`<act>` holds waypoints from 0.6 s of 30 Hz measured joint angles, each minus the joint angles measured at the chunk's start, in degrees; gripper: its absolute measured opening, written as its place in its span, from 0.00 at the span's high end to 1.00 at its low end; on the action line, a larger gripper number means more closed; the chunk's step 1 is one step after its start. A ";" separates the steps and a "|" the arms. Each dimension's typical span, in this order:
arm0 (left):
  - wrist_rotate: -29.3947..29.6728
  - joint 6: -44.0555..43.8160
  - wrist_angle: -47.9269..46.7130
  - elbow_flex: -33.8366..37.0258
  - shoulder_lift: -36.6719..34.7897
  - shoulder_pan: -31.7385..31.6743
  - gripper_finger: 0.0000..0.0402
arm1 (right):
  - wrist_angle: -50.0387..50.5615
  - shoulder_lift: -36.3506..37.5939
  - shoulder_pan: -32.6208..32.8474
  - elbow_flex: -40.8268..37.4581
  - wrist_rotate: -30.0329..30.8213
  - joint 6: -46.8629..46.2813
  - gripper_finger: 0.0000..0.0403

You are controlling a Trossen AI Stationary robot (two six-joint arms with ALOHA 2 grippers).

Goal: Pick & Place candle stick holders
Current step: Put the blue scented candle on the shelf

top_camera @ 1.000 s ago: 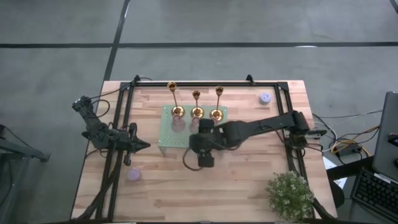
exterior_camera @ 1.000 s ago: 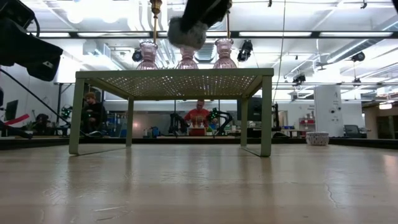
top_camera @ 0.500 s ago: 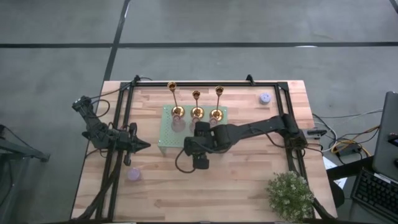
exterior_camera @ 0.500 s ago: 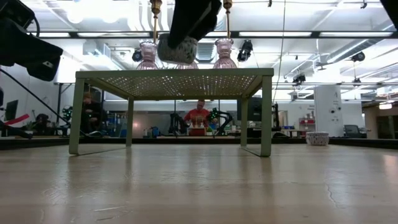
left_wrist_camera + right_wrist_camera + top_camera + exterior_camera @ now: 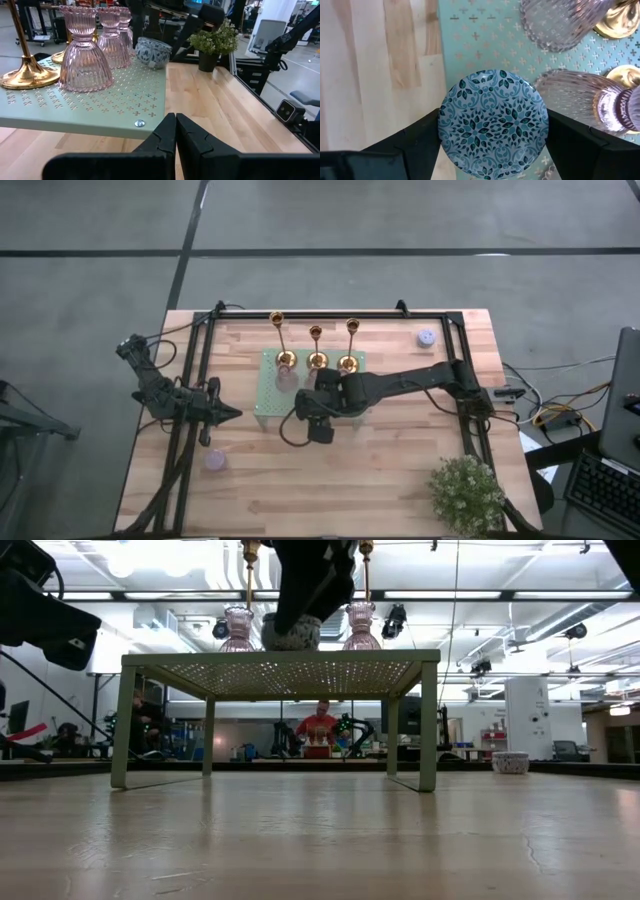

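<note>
Three gold candlesticks (image 5: 316, 350) stand by their round bases along the far side of a green perforated stand (image 5: 268, 405). Their bases also show in the right wrist view (image 5: 625, 22). Pink glass pieces (image 5: 238, 628) stand on the stand in front of them. My right gripper (image 5: 318, 405) is over the stand's near part, shut on a blue patterned round piece (image 5: 492, 125), which also shows in the low view (image 5: 292, 632). My left gripper (image 5: 228, 413) is shut and empty, left of the stand, and also shows in its wrist view (image 5: 175, 135). My right gripper pinches the blue patterned piece by two opposite sides of its round wall (image 5: 445, 127) between its two fingers (image 5: 415, 140). The fingers come from above, pointing down. The piece sits level, its bottom (image 5: 292, 646) at the stand's top; I cannot tell whether it touches.
A lavender piece (image 5: 216, 459) lies on the table near the left front. A blue piece (image 5: 427, 337) lies at the far right. A potted plant (image 5: 467, 492) stands at the near right corner. A dark frame (image 5: 330, 313) runs round the table.
My right gripper has gone down and a little toward the table's left with the blue patterned piece, from well above the stand to the level of its top. The piece now hides the middle pink glass piece in the low view.
</note>
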State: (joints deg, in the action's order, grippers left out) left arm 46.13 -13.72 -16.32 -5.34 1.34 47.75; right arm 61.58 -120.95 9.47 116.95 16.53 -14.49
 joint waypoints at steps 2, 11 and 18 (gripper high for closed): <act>-0.02 0.00 0.00 0.00 0.00 0.00 0.97 | -0.02 0.00 0.00 -0.07 -0.06 0.61 0.22; -0.02 0.00 0.02 0.00 0.00 0.00 0.97 | -0.08 0.00 -0.04 -0.62 0.12 0.68 0.17; -0.02 0.00 0.00 0.00 0.00 0.00 0.97 | -0.07 0.00 0.00 -0.83 0.17 0.97 0.15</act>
State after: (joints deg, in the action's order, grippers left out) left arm 46.11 -13.72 -16.31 -5.35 1.34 47.75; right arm 61.50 -120.95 9.47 116.11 16.70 -13.52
